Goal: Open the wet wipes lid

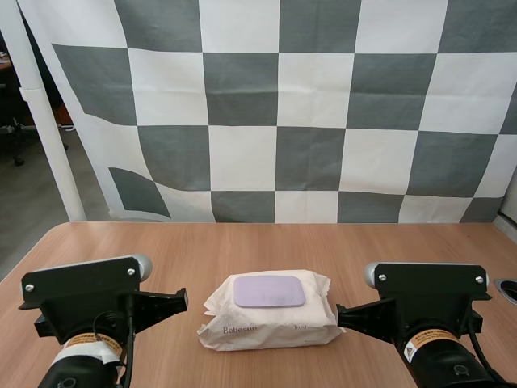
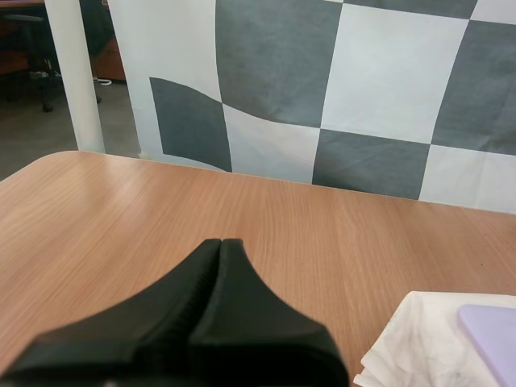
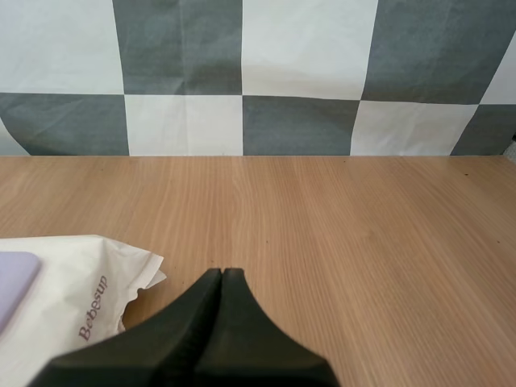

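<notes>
A white pack of wet wipes (image 1: 269, 321) lies flat on the wooden table (image 1: 258, 250), midway between my two arms. Its lilac lid (image 1: 269, 291) lies shut, flat on the pack's top. My left gripper (image 2: 220, 243) is shut, its two fingers together as one dark wedge well above the table, with the pack's corner (image 2: 427, 343) and lid edge (image 2: 492, 334) a little off to its side. My right gripper (image 3: 222, 274) is shut too, hovering beside the pack's crimped end (image 3: 89, 294), apart from it.
Bare wood stretches beyond the pack to the table's far edge (image 1: 266, 224). A round dark fitting (image 1: 509, 288) sits at the table's right edge.
</notes>
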